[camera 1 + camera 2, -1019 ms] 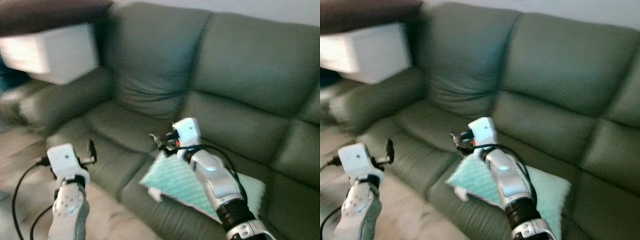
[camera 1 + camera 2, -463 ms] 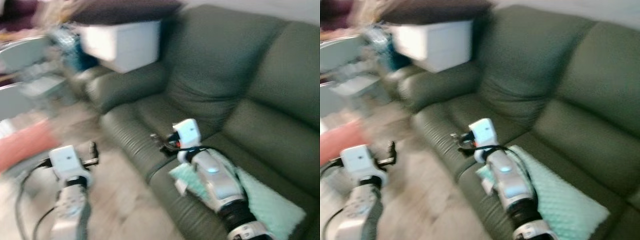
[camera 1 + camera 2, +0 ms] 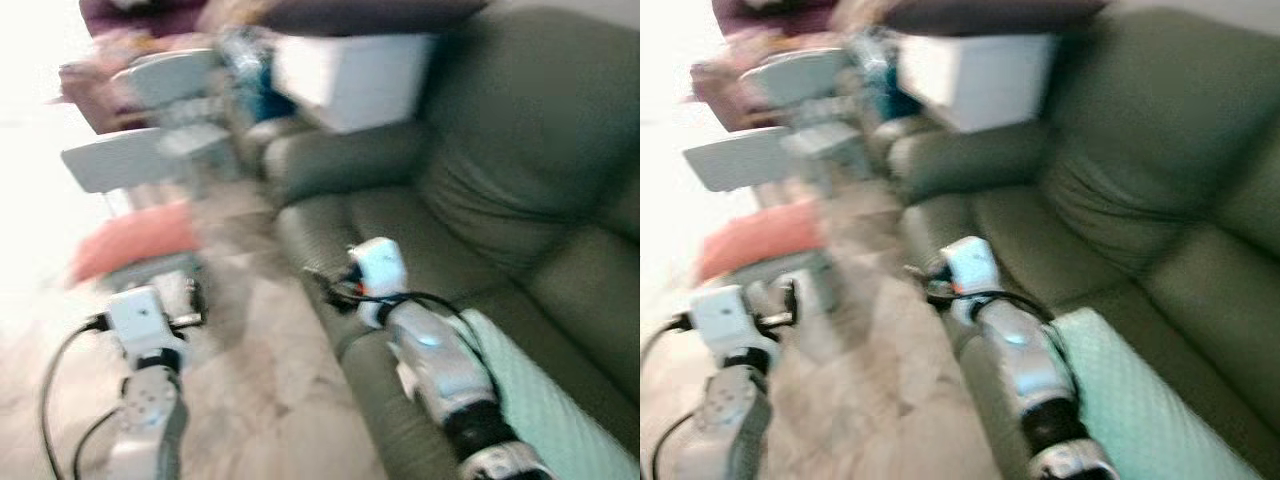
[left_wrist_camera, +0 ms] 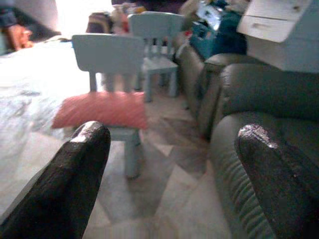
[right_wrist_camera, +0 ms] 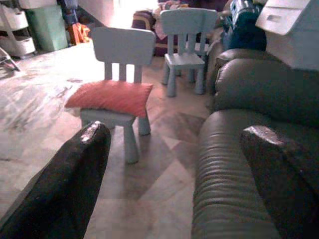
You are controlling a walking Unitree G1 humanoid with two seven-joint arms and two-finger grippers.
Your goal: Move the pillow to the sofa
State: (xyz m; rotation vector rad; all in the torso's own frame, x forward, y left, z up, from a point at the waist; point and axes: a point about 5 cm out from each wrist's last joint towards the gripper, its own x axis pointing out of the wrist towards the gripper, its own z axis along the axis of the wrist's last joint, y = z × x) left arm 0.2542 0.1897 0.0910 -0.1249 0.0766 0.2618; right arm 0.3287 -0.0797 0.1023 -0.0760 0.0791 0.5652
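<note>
- Scene: a dark green sofa (image 3: 520,170) fills the 1 to 4 o'clock part of the head view; a pale tiled floor (image 5: 60,129) spreads from 7 to 10 o'clock. The head views are blurred.
- Task's thing: a red pillow (image 5: 110,97) lies flat on the seat of a small pale blue chair (image 5: 122,47), well apart from the sofa, at about 9 o'clock in the head view. Its long axis runs across the seat, parallel to the chair back; one corner points toward the sofa's arm.
- A second small chair (image 5: 187,22) stands behind the first, toward 12 o'clock in the right wrist view.
- A mint-green pillow (image 3: 1140,400) already rests on the sofa seat at 4 o'clock, just beside the right arm.
- Left gripper (image 4: 169,164): fingers spread wide, nothing between them, aimed at the red pillow's chair.
- Right gripper (image 5: 174,169): likewise spread and empty, over the sofa's front edge.
- Step in hand, as judged: the approach to the red pillow, not yet grasped.
- Next move, as judged: walk closer, lower a gripper and close on a pillow edge.
</note>
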